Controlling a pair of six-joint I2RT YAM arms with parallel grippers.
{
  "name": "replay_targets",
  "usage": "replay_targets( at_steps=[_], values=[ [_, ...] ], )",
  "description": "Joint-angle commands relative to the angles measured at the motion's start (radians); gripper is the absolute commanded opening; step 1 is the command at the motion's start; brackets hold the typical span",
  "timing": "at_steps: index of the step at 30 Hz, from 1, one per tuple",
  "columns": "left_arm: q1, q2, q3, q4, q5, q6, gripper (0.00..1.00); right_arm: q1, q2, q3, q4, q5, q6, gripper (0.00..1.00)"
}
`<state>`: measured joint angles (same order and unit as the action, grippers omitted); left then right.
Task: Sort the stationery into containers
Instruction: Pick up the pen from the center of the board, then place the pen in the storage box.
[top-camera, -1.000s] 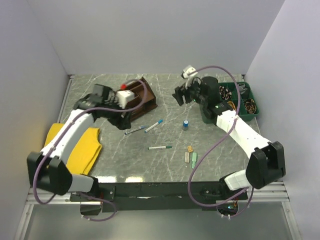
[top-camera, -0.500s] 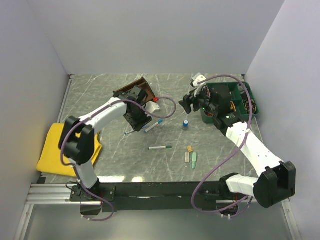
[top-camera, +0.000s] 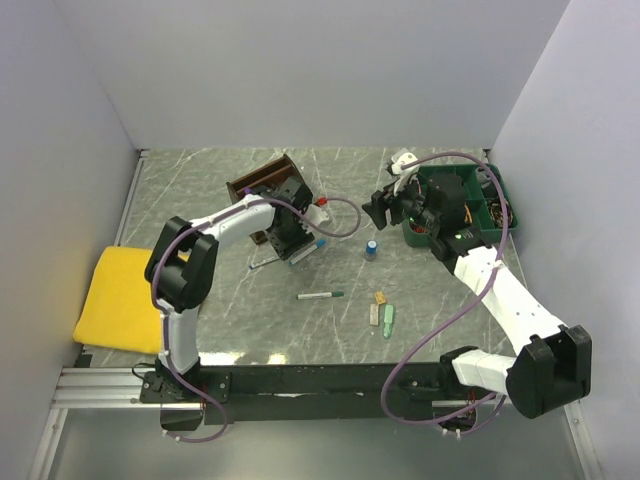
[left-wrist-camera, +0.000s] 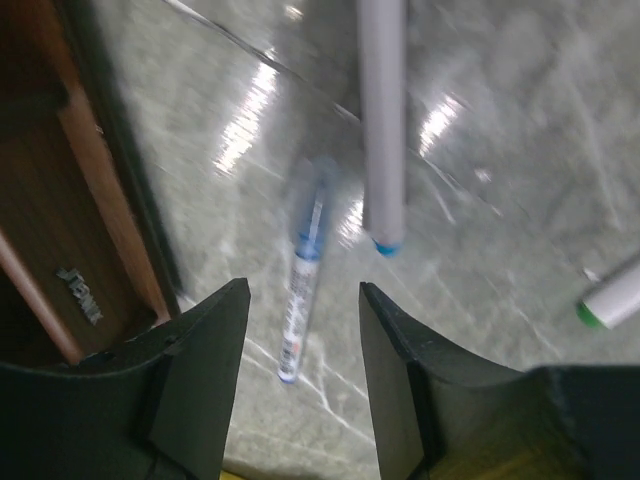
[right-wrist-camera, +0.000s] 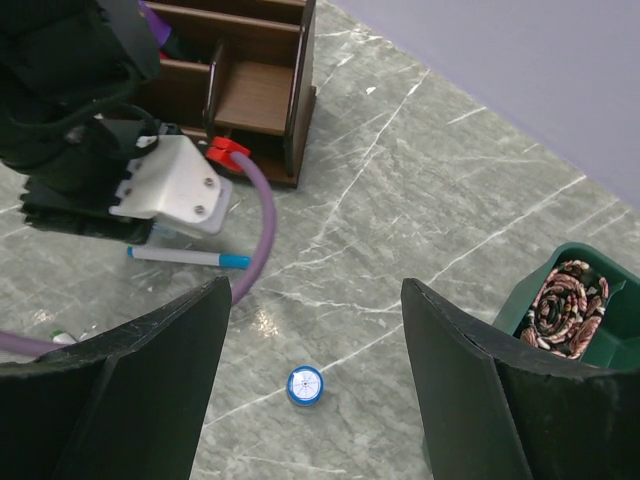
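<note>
Left wrist view: the left claw (left-wrist-camera: 300, 325) hangs low over the table (left-wrist-camera: 500, 130). Its fingers are part-spread with a clear gap, astride a blue pen (left-wrist-camera: 305, 240) that lies flat between them (blurred, and touching neither finger as far as I can tell). Just beside it lies a white pen (left-wrist-camera: 382, 120) with a blue tip, and a green-capped pen (left-wrist-camera: 610, 300) pokes in at the right edge. The organiser (left-wrist-camera: 70, 210) sits at the left, near the blue pen but apart from it.

In the top view the organiser stands toward the back left of the table, with that claw just in front of it. The cylinder (top-camera: 371, 248) stands upright mid-table, well apart from the pens. Three erasers (top-camera: 381, 310) lie in a cluster nearer the arms' bases. A yellow cloth (top-camera: 115, 300) lies at the left edge.

The right claw (right-wrist-camera: 312, 330) is spread wide and holds nothing, hovering above the cylinder, with a green tray (right-wrist-camera: 522, 310) to its right.
</note>
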<state>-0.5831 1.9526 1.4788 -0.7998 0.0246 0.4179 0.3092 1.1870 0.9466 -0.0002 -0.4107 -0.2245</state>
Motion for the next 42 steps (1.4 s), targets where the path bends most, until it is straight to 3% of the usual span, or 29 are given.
replay_targets(
  at_steps=[1,14,17,21,28,34,42],
  values=[
    [-0.003,0.045,0.06,0.063,-0.066,-0.054,0.53,-0.012,-0.012,0.004,0.048,-0.013,0.016,0.77],
    [-0.004,0.111,0.055,0.088,-0.032,-0.08,0.37,-0.041,-0.01,-0.014,0.035,-0.008,0.005,0.77],
    [-0.004,0.124,0.043,0.1,-0.034,-0.087,0.28,-0.042,-0.003,-0.009,0.032,-0.011,0.002,0.76],
    [-0.003,0.109,0.025,0.116,-0.005,-0.096,0.01,-0.042,0.011,0.017,0.008,-0.013,-0.003,0.76],
    [0.028,-0.107,0.069,0.148,0.113,-0.094,0.01,-0.044,0.048,0.096,-0.034,-0.01,-0.015,0.74],
    [0.109,-0.259,0.052,0.287,0.286,-0.14,0.01,-0.042,0.098,0.159,-0.061,-0.033,-0.004,0.72],
    [0.236,-0.428,-0.271,0.822,0.42,-0.229,0.01,-0.03,0.146,0.245,-0.142,-0.022,-0.053,0.71]
  ],
)
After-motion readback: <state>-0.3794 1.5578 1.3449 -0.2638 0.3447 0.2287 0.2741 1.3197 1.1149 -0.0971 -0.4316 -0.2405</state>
